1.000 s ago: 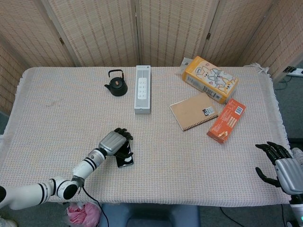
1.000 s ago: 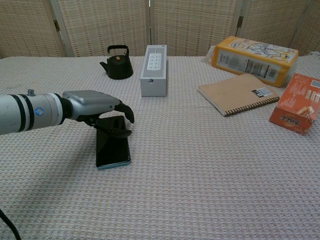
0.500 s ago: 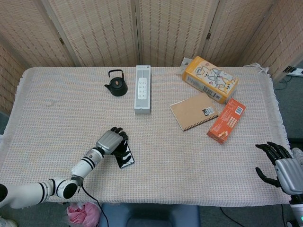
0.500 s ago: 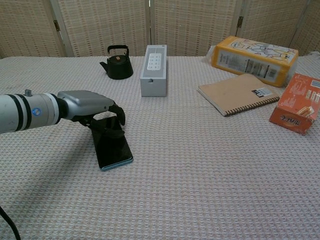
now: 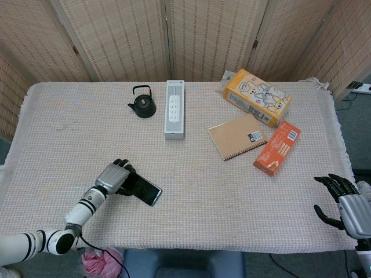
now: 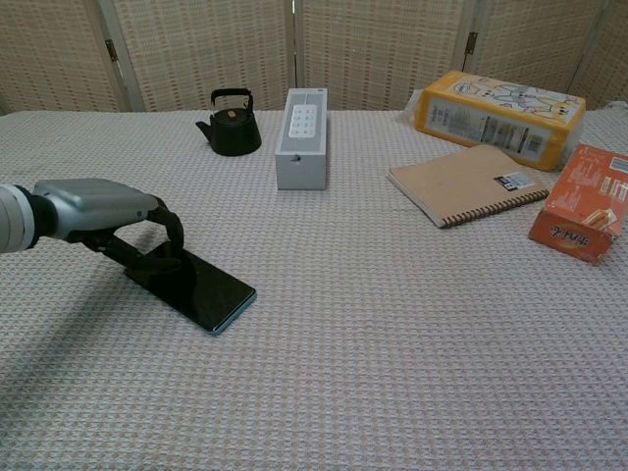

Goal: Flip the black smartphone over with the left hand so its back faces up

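The left hand (image 5: 114, 176) is held low at the near left, palm down, fingers (image 6: 173, 228) curled. The right hand (image 5: 343, 202) is kept at the far right, fingers spread.

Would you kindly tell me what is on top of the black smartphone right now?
The left hand rests its fingers on the far-left end of the black smartphone. The remaining glossy face is bare. The covered end cannot be seen.

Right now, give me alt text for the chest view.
The left hand rests its fingers on one end of a black phone lying on a woven tablecloth. Behind stand a kettle, white power strip, notebook and two orange boxes.
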Robot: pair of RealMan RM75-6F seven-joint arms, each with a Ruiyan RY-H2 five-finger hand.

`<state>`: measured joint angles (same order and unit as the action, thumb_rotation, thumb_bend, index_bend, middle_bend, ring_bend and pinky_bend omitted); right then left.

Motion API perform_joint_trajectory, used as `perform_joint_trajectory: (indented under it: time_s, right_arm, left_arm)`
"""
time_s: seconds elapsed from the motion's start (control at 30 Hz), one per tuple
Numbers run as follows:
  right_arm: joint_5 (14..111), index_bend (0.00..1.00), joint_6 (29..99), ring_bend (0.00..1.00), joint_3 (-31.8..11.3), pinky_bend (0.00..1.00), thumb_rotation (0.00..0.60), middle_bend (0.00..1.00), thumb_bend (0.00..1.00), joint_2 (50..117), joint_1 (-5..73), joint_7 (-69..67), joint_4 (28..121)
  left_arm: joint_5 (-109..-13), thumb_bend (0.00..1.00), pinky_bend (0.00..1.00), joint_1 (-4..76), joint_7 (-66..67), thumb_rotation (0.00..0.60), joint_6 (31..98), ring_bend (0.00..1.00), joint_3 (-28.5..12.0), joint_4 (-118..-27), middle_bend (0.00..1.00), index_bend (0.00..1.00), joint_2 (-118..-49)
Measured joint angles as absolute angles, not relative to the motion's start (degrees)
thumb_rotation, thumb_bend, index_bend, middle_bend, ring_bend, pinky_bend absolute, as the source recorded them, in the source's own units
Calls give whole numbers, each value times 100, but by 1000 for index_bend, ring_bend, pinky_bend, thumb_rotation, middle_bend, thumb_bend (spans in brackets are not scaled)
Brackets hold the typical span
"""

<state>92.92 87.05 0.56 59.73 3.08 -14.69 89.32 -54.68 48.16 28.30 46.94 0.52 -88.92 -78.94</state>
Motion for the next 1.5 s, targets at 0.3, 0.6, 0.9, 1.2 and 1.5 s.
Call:
perform_joint_trajectory:
  time_s: [0.3,0.6,0.9,1.2,1.5]
  right_arm:
    - [9320,204,8721,143,53,179,600,231,273,5960,310,-1427,8976]
    - [9336,204,8699,144,59,179,600,230,274,5965,321,-1379,9016]
    - [9327,205,8727,144,72,179,600,231,274,5972,289,-1393,9006]
    - [9331,204,8778,143,83,179,600,230,274,6003,251,-1501,8907]
    - [9354,204,8827,143,90,179,600,231,274,6017,226,-1584,8832]
  left_arm:
    - [-6158,314,151,4468,2469,598,5141,110,185,-9333,220,232,-7544]
    - [-7666,312,151,4386,1753,600,5232,87,283,-9234,134,188,-7482]
    - [-7238,313,151,4650,2671,600,4797,60,173,-9285,101,190,-7678]
    - [-6276,312,151,4808,3817,600,4747,53,159,-9509,91,196,-8079]
    - [-5806,313,151,4904,4251,600,5001,53,105,-9578,91,199,-8427]
